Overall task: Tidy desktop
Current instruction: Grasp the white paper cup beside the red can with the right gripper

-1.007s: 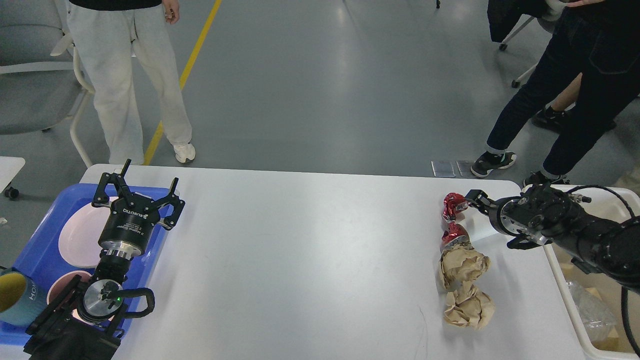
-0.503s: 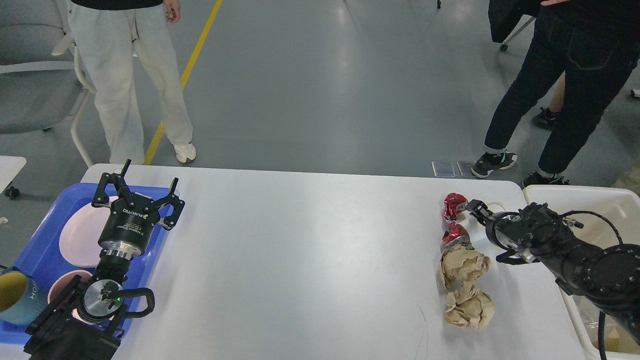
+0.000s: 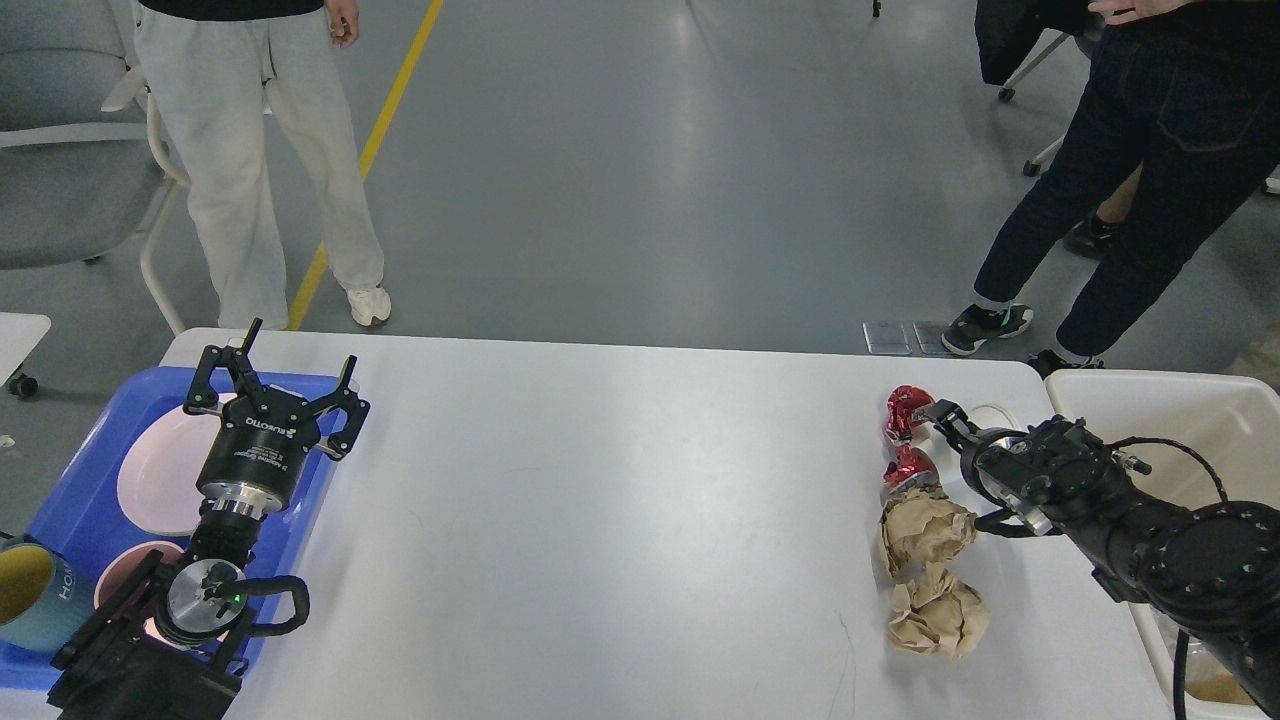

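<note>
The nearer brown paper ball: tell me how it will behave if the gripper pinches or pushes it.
The paper ball looks loosely crumpled, so it would probably crush under a pinch. It seems light and would likely slide or tumble across the smooth desktop. Its lumpy shape makes a long roll unlikely.

Bright, even indoor light from overhead. The grey floor (image 3: pixel 640 150) carries soft pale reflections of ceiling lights. The white desktop (image 3: pixel 620 520) is evenly lit, with faint, short shadows beside objects. The picture is sharp throughout, with no visible blur or harsh glare.
</note>
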Robot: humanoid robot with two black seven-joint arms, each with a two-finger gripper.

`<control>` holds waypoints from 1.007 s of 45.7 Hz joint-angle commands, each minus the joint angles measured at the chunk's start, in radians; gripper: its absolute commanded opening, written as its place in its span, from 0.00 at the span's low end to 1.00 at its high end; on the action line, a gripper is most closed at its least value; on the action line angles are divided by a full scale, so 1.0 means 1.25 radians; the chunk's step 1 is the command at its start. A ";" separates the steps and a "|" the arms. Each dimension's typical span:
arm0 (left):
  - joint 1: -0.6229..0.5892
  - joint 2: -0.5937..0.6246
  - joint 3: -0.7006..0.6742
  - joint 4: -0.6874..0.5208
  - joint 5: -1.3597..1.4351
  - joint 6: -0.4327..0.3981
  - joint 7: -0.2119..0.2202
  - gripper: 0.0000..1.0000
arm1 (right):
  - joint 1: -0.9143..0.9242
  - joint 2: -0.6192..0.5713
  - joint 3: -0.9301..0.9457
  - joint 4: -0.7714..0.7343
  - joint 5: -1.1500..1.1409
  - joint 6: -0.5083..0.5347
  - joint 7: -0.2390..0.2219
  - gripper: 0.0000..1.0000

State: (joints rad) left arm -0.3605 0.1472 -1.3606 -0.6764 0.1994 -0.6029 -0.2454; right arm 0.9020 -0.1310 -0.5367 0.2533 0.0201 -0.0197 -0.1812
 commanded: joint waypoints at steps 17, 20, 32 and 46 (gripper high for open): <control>0.000 0.000 0.000 0.000 0.000 0.000 0.000 0.97 | -0.011 0.021 0.001 -0.003 0.000 -0.038 0.001 0.76; 0.000 0.000 0.000 0.000 0.000 0.000 0.000 0.97 | -0.012 0.021 0.001 -0.003 0.000 -0.038 0.001 0.71; 0.000 0.000 0.000 0.000 0.000 -0.001 0.000 0.97 | -0.017 0.020 0.001 0.001 0.000 -0.033 0.001 0.26; 0.000 0.000 0.000 0.000 0.000 0.000 0.000 0.97 | -0.006 -0.026 0.001 0.041 -0.015 -0.020 -0.021 0.00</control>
State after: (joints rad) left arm -0.3605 0.1473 -1.3606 -0.6764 0.1994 -0.6029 -0.2454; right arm 0.8867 -0.1357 -0.5362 0.2752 0.0102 -0.0482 -0.1943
